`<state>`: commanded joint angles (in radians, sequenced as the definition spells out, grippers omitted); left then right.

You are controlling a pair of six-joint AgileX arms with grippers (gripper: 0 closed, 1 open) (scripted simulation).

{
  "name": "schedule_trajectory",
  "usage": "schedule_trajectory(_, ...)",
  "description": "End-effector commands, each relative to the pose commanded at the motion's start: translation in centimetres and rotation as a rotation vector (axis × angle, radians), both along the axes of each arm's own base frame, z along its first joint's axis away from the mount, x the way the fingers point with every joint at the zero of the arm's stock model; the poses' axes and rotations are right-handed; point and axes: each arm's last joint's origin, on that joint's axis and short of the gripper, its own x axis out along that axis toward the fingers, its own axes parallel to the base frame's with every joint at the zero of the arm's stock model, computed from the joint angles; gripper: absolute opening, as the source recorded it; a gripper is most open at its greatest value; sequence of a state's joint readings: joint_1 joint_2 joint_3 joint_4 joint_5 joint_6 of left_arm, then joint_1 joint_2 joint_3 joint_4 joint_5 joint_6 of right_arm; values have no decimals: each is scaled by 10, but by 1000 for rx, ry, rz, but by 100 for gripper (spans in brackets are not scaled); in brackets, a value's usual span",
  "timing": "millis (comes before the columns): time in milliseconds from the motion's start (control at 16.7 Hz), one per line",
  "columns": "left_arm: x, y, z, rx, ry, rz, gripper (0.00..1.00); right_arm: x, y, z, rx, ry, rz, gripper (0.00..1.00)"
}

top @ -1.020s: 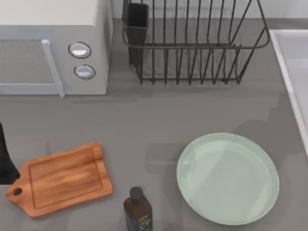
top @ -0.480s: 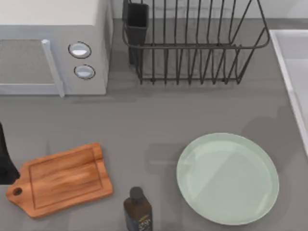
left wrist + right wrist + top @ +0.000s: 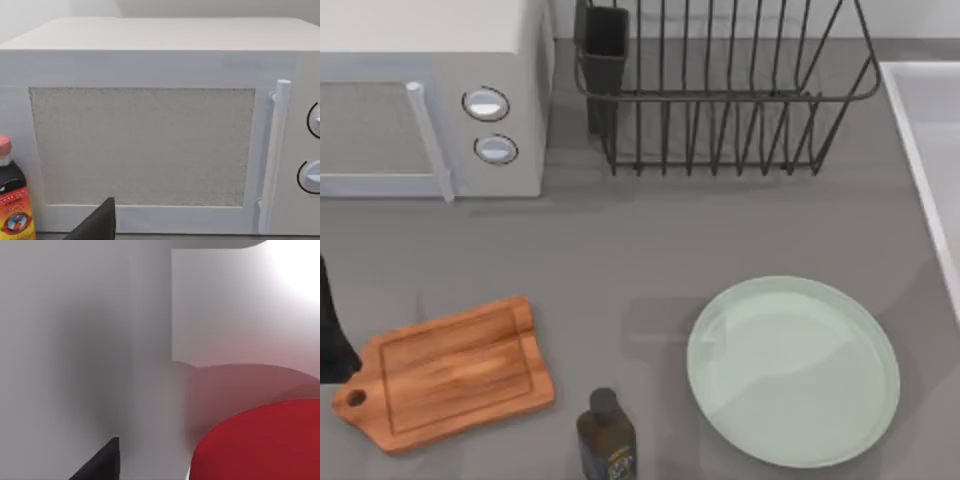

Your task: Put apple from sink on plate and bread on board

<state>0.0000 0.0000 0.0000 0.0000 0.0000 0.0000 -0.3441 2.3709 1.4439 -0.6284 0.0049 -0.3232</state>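
A bright red apple [image 3: 260, 445] lies close in front of my right gripper [image 3: 102, 462] in the right wrist view, against the pale grey wall of the sink [image 3: 125, 340]. From above, the sink [image 3: 925, 120] runs along the table's right edge. The pale-green plate [image 3: 860, 330] sits at the front right and has nothing on it. At the front left lies the brown wooden board [image 3: 445, 372], also bare. My left arm [image 3: 330, 340] is parked at the left edge beside the board, and its gripper [image 3: 97, 225] faces a microwave. The bread is out of view.
A white microwave [image 3: 430, 90] stands at the back left. A black wire dish rack [image 3: 720, 90] is at the back middle. A dark bottle [image 3: 606, 435] stands at the front between board and plate. A red-capped sauce bottle [image 3: 12, 200] is beside the microwave.
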Motion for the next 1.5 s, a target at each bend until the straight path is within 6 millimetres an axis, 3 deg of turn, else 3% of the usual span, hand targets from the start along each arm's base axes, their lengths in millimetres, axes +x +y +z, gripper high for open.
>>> schedule_trajectory(120, 0, 0, 0, 0, 0, 0, 100, -4, 1, -16, 5, 13, -1, 100)
schedule_trajectory(360, 0, 0, 0, 0, 0, 0, 100, -4, 1, -18, 5, 14, -1, 100)
schedule_trajectory(1140, 0, 0, 0, 0, 0, 0, 100, -4, 1, -18, 5, 14, -1, 2)
schedule_trajectory(1500, 0, 0, 0, 0, 0, 0, 100, -4, 1, -18, 5, 14, -1, 0)
